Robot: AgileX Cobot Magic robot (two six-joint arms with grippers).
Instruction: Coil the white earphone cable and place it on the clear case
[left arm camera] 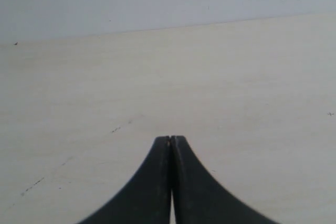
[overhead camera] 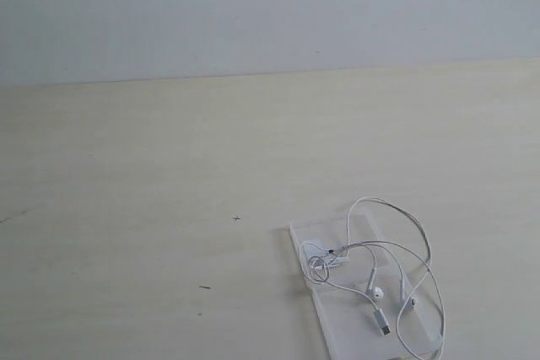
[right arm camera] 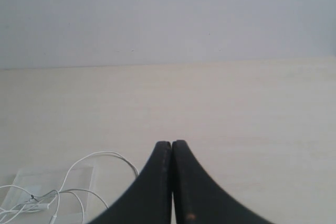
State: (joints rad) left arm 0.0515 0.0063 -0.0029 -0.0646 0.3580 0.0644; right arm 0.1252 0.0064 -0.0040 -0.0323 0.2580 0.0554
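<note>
White earphone cable (overhead camera: 377,292) sprawls on clear case (overhead camera: 346,330); left gripper (left arm camera: 171,139), right gripper (right arm camera: 171,142) closed.

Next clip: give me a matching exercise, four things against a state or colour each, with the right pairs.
Column one:
1. cable
2. case
3. left end effector
4. right end effector

Column two:
A. shut, its wrist view shows only table
B. white, in loose loops, lying mostly on the case
C. shut, cable and case at the edge of its wrist view
D. transparent, flat on the table

Pairs: 1-B; 2-D; 3-A; 4-C.
</note>
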